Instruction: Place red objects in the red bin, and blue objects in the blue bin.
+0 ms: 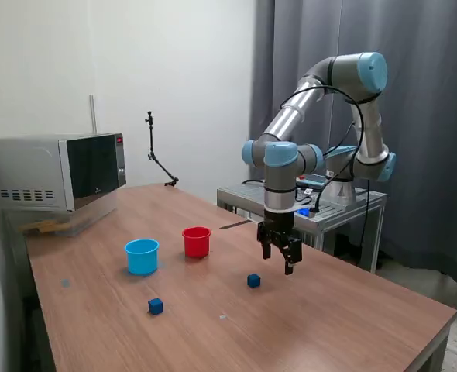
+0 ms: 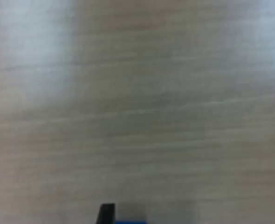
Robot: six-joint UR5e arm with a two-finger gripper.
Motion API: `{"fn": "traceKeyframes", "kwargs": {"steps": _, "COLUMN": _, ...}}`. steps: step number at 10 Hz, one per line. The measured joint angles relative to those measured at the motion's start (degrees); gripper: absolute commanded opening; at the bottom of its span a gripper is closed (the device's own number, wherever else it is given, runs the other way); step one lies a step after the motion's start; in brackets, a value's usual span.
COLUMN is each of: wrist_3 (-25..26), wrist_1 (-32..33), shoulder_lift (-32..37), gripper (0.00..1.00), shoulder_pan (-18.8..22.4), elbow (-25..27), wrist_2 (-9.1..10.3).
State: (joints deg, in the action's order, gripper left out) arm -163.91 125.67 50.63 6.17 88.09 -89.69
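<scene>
hangs above the wooden table (image 1: 352,310), gripper (image 1: 281,260) pointing down with fingers wide apart and nothing between them, just above and toward the exterior view's right of one blue cube (image 1: 253,280). second blue cube (image 1: 156,306) lying nearer the front edge, below the blue bin (image 1: 142,256), with the red bin (image 1: 197,242) upright just beside that bin on the exterior view's right; no red cubes to be seen. blurred wood grain in the wrist view, plus a sliver of blue (image 2: 130,221) at the frame's edge beside a dark fingertip (image 2: 106,213).
</scene>
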Motion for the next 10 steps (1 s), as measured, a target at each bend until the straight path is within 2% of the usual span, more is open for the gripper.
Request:
{"fn": "traceKeyframes", "kwargs": {"steps": 3, "wrist_3": -3.20, "wrist_1": 2.11, "shoulder_lift": -1.68, "gripper": 1.00, "shoulder_pan": -2.05, "elbow": -0.76, "wrist_2": -0.42}}
{"fn": "traceKeyframes", "kwargs": {"steps": 10, "wrist_3": -3.87, "wrist_1": 4.23, "shoulder_lift": -5.03, "gripper": 1.00, "shoulder_pan": -3.36, "elbow": -1.44, "wrist_2": -0.32}}
